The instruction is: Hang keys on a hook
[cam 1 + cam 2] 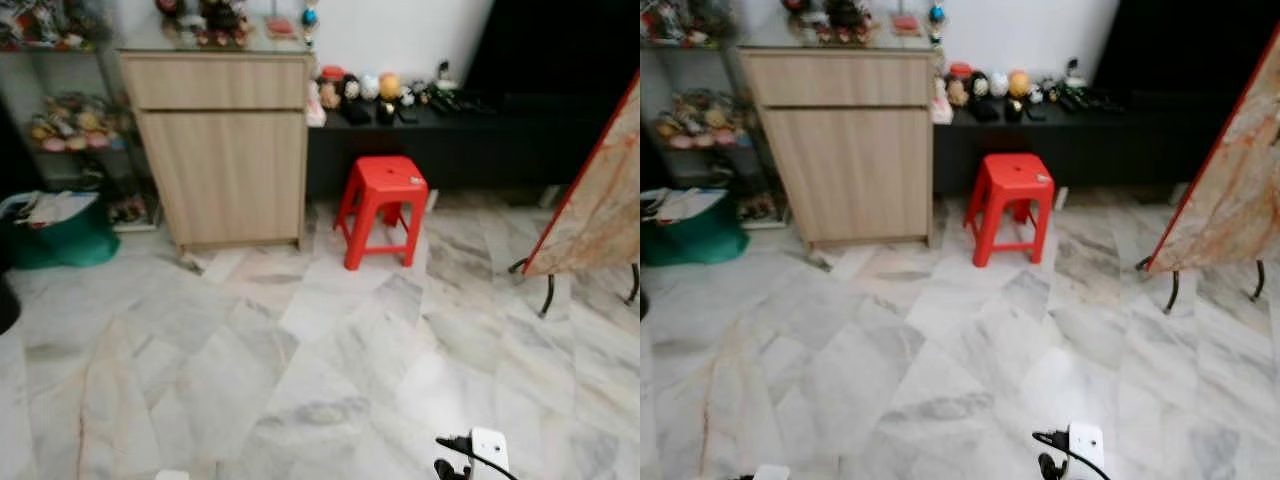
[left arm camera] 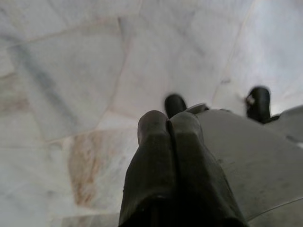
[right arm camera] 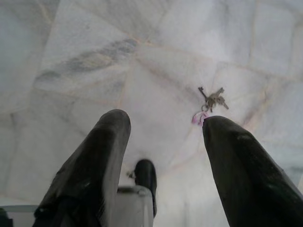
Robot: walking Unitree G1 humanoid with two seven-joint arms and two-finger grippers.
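Pale grey-veined marble floor (image 1: 300, 380) is spread across the room, with a light wooden cabinet (image 1: 222, 150) set against the far wall and a red plastic stool (image 1: 382, 208) standing just beside it. Behind the stool a low black bench (image 1: 450, 140) is seen, topped with a row of small figurines (image 1: 370, 92). A green bag (image 1: 60, 235) is placed on the floor near the cabinet's other side, and a tilted marble-patterned panel with a red edge (image 1: 600, 200) is propped on thin black legs at the robot's right.

The keys (image 3: 213, 100) are found lying on the marble floor, in the right wrist view. They are made out as a small bunch of dull brass-coloured keys fanned out from a ring, with a small pink tag or loop attached at one end. They are seen just past the tip of one black finger (image 3: 241, 161) of the right gripper (image 3: 163, 123), whose fingers are spread wide apart with nothing between them.

The left gripper (image 2: 169, 124) is held over bare floor, its two black fingers pressed together with nothing gripped. The keys are not touched by the right finger.
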